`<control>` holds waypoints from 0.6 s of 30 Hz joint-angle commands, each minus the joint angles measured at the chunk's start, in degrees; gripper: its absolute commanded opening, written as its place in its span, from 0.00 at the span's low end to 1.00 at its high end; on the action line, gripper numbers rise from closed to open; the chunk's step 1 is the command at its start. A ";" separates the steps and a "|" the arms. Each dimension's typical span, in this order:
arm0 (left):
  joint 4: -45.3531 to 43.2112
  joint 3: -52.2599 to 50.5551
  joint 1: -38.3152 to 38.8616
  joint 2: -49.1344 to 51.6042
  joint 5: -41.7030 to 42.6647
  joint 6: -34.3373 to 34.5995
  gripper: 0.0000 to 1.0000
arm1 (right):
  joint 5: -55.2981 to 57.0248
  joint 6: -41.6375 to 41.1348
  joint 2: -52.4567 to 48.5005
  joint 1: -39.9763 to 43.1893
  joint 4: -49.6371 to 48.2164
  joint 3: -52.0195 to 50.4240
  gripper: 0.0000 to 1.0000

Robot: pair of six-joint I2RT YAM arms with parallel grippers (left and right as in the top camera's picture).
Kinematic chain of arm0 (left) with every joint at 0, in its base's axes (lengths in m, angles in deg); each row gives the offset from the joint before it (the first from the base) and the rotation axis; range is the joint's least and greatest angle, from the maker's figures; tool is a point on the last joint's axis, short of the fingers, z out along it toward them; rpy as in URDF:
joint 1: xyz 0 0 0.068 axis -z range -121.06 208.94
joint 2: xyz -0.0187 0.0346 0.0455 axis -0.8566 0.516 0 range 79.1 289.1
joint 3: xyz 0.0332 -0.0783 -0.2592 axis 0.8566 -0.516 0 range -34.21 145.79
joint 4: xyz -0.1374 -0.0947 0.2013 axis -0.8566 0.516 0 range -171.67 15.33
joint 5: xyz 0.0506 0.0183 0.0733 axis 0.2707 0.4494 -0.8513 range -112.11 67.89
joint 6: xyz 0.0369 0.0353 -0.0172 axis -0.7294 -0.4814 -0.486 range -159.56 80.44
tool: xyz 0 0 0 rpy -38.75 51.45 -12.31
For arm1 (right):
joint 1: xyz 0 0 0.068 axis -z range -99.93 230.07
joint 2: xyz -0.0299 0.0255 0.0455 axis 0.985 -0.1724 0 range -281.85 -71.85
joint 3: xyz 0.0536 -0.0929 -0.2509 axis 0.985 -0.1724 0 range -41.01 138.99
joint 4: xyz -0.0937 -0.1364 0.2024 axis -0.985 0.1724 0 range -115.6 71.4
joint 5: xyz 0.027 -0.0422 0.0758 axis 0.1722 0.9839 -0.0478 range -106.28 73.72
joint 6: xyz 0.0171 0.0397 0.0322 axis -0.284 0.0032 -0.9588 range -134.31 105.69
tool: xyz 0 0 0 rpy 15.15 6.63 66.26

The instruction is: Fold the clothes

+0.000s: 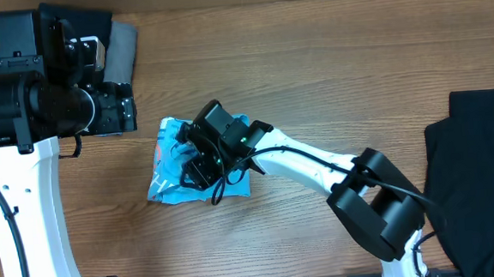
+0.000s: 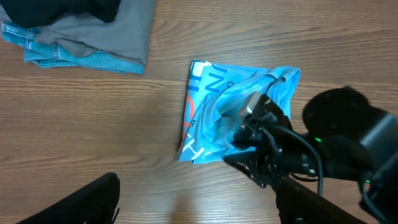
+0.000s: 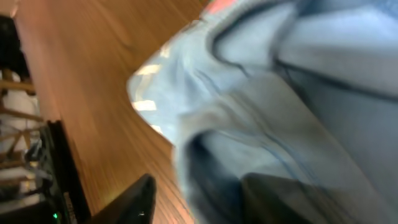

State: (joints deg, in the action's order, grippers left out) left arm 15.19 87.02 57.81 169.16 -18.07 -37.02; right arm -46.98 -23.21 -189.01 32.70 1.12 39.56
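Note:
The sky-blue T-shirt (image 1: 170,173) lies bunched and partly folded on the wooden table, its white lettering showing in the left wrist view (image 2: 205,106). My right gripper (image 1: 199,163) is down on top of it. In the blurred right wrist view its jaws (image 3: 199,186) stand apart, one finger (image 3: 130,202) over bare wood and the other (image 3: 292,199) over the fabric, with the shirt's edge between them. My left gripper (image 2: 198,183) hovers open and empty above the table, short of the shirt. A black garment (image 1: 481,176) lies at the table's right edge.
A stack of folded clothes sits at the back left, with a grey piece (image 2: 118,31) over a denim-blue one (image 2: 62,53). The left arm's body (image 1: 47,108) hangs over that corner. The right arm (image 1: 353,179) stretches across from the lower right.

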 commanded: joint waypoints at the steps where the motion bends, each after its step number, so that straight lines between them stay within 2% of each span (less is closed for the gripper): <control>1: -0.04 -0.13 0.11 0.26 0.28 -1.11 0.83 | 1.07 0.35 -0.07 0.09 0.11 0.83 0.26; 4: -0.04 -0.13 0.11 0.26 0.28 -1.11 0.83 | 1.11 0.17 0.74 0.98 2.54 0.83 0.13; 7: -0.04 -0.13 0.11 0.26 0.24 -1.16 0.83 | 1.14 0.17 2.32 2.82 5.18 0.83 0.07; 18: -0.07 -0.13 0.11 0.26 -0.20 -1.31 0.84 | 2.10 0.20 7.13 7.52 18.75 0.83 0.09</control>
State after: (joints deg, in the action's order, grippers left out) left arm 15.19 87.02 57.81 169.16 -18.07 -37.02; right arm -45.73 -23.28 -183.94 40.59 18.02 39.63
